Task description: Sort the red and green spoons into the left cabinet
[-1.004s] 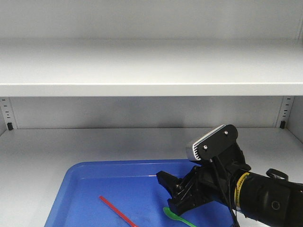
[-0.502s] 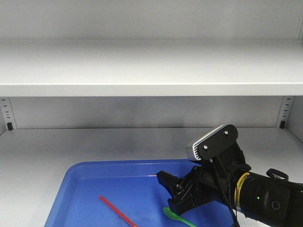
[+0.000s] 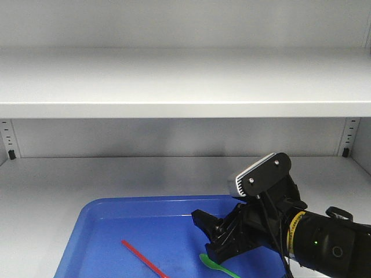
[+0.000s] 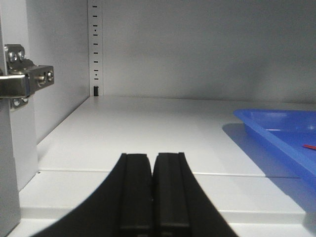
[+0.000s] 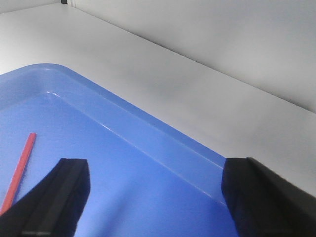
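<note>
No readable brand or label is showing anywhere; the yellow band on the right arm carries dark print too small to make out. Counting up: one blue tray (image 3: 104, 231), two spoons, two grippers. The tray is sitting on the lower shelf (image 3: 69, 179) of the left cabinet (image 3: 185, 81), toward six o'clock in the front view. The red spoon (image 3: 144, 259) is lying in the tray, its thin handle running from ten o'clock toward four o'clock; only that handle is showing. The green spoon (image 3: 215, 265) is lying in the tray at about five o'clock, bowl end just beneath the right gripper (image 3: 210, 238). That gripper is hanging over the tray with its fingers spread wide, nothing between them, and the wrist view confirms the broad gap. The left gripper (image 4: 153, 192) is sitting low over the shelf with its fingers pressed together, holding nothing. A metal hinge (image 4: 24, 81) is showing at nine o'clock in the left wrist view.
</note>
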You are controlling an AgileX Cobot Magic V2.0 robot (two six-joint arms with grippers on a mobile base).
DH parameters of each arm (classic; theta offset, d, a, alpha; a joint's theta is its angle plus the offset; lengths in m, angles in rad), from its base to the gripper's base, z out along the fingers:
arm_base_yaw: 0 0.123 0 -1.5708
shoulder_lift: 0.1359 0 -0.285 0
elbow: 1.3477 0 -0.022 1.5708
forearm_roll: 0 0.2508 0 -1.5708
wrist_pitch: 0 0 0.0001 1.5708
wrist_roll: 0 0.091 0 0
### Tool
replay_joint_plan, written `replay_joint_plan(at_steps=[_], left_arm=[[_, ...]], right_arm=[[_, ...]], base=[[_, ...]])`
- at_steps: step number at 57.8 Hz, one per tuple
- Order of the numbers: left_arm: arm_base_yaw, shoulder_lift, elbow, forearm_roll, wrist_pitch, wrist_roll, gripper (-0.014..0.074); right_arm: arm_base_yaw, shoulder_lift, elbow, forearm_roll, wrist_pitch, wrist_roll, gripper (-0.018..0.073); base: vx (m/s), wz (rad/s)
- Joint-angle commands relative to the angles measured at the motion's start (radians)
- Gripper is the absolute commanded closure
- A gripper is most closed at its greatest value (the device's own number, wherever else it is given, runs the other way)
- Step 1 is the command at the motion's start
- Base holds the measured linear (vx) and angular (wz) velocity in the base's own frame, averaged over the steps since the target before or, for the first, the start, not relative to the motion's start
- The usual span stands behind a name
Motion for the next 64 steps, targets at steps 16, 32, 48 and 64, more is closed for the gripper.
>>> replay_joint_plan(at_steps=[16,32,48,64], left_arm=[[0.003,-0.020,-0.003,0.000,-0.088,0.003,0.0561],[0.003,-0.020,-0.003,0.000,-0.088,0.003,0.0561],[0.003,-0.020,-0.003,0.000,-0.088,0.003,0.0561],[0.003,-0.020,-0.003,0.000,-0.088,0.003,0.0561]], right_arm=[[-0.002,-0.027,-0.036,0.004,-0.035,0.000,-0.0029],[-0.002,-0.027,-0.036,0.001,-0.028,-0.001,-0.0029],[-0.002,-0.060,-0.033,0.071,0.096,-0.001,-0.0017],[-0.003,-0.220,-0.033,0.357,0.444,-0.236,0.0071]], base=[[0.00,0.00],[0.00,0.00],[0.00,0.00],[0.00,0.00]])
